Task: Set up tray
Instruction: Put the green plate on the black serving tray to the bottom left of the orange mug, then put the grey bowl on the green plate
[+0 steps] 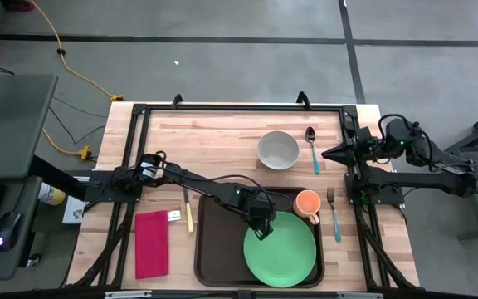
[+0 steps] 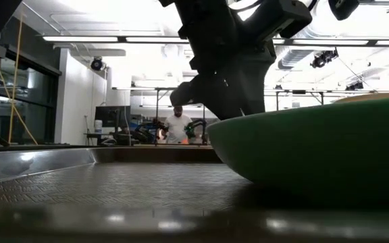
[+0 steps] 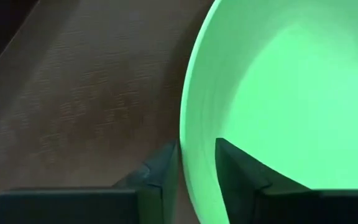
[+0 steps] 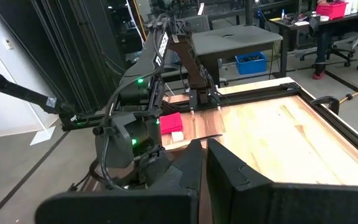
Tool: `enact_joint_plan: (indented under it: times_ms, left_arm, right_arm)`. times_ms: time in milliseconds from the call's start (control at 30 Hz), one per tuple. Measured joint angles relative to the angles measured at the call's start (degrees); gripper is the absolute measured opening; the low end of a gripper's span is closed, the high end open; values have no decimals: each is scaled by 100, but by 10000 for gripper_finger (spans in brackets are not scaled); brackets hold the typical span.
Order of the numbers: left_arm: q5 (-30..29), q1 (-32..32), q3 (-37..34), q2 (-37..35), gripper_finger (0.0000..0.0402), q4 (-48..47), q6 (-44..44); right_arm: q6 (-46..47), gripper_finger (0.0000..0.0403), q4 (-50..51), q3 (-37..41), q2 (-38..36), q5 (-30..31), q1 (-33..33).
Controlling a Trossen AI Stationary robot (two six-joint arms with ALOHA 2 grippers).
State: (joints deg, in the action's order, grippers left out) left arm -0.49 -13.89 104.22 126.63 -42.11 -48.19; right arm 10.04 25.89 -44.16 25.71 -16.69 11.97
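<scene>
The wooden table (image 1: 222,133) carries the whole setting. The tray (image 1: 214,241), dark brown and rectangular, lies at the table's near edge, between the red napkin (image 1: 151,243) on the left and a teal-handled fork (image 1: 334,214) on the right. Its long axis is set across the table, left to right, with one long side parallel to the near edge. The green plate (image 1: 280,249) is seated in the tray's right half, and an orange cup (image 1: 307,203) is placed at the tray's far right corner.

The left gripper (image 1: 260,229) is positioned at the plate's far left rim, its jaws parted narrowly with the rim between them; in the left wrist view a gap is seen on each side of the rim, so the plate appears to be let go rather than clamped. The right gripper (image 1: 329,154) is parked beside the spoon (image 1: 312,146), jaws closed on nothing.

The release is best finished by widening the jaws fully, then lifting straight up, so that the rim is not dragged and the plate is not shifted toward the cup.
</scene>
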Motion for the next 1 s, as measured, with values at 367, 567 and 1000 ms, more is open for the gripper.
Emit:
enact_joint_plan:
  times_ms: [367, 567, 1000]
  left_arm:
    - [-726, 207, 898, -69, 177, -1102, 1630]
    - [-1110, 559, 1928, -90, 170, -1709, 5130]
    - [3, 2273, 2049, -83, 120, -2069, 7739]
  right_arm:
    - [-1, 0, -2, 0, 0, 0, 1]
    - [35, 0, -2, 0, 0, -2, 0]
    - [151, 0, -4, 0, 0, -337, 2]
